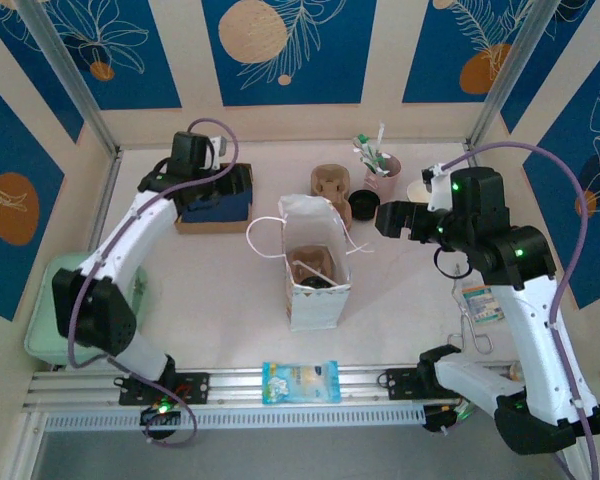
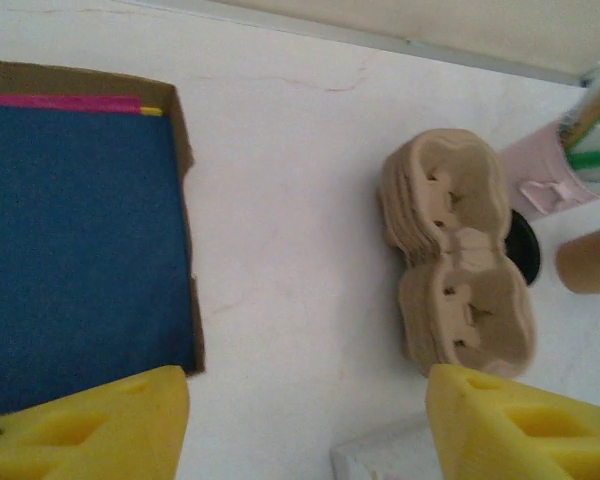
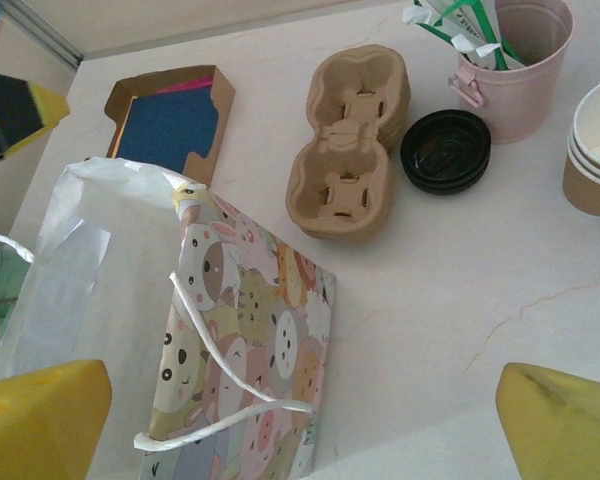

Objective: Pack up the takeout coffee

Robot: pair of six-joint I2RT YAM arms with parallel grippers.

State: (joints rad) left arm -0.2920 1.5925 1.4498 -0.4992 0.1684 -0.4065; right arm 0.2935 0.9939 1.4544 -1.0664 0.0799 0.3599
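**Worktop (image 1: 230, 300) tally**

One printed bag (image 1: 318, 300) stood centre frame, beside one carrier stack (image 3: 355, 140), one lid pile (image 3: 445, 150) and one pink stirrer cup (image 3: 515, 60). Left fingers (image 2: 90, 425) and right fingers (image 3: 40, 420) gaped, empty. Where the takeout coffee sat, I could not tell.

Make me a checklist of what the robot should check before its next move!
1. Paper bag standing upright with its mouth open: ok.
2. Left gripper open with nothing between its fingers: ok.
3. Right gripper open and empty: ok.
4. Takeout coffee already inside the bag: cannot tell; something brown sits in there.
5. Blue napkin box close beside the left gripper: ok.
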